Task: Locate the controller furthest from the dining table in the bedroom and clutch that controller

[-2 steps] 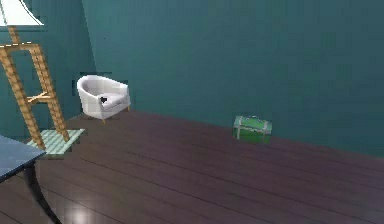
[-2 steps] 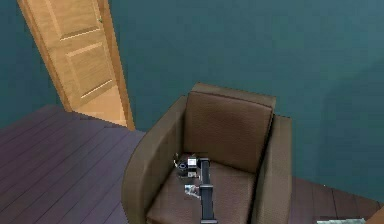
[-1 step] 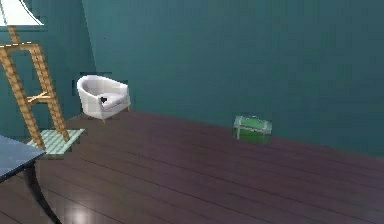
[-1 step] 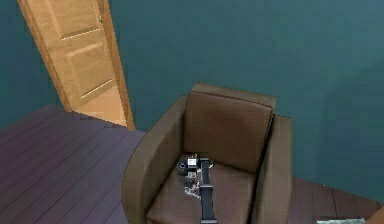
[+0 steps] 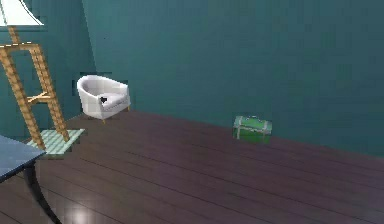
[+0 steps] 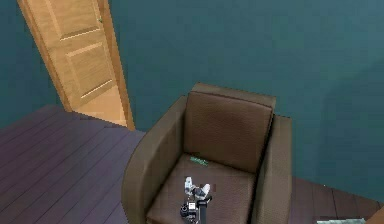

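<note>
Showing at the bottom edge of the arm side view, just at the middle, the gripper (image 6: 190,206) is a small dark body with two little white marked squares beside it. It sits in front of the seat cushion of a brown armchair (image 6: 232,128). With the cushion right behind its far end, I cannot tell whether it holds anything, nor how its fingers stand.

A little farther back on the same cushion, near the backrest, lies a small greenish strip (image 6: 200,160). It is flat and thin, and too small to say whether it is the controller. The gripper is apart from it.

The brown armchair is wide and boxy, with thick rounded arms, and stands against a teal wall (image 6: 300,50). To its left is a pale wooden panelled door (image 6: 78,55). The floor (image 6: 60,150) is dark plank.

In the forward view, a white armchair (image 5: 104,96) stands by the far teal wall, with a small dark thing (image 5: 104,100) on its seat, too small to name. At the left is a wooden ladder-shaped floor lamp (image 5: 32,92) with a pale shade. A dark table corner (image 5: 10,155) shows at the lower left. A small green box (image 5: 252,127) sits on the floor to the right, well apart from the white armchair.
</note>
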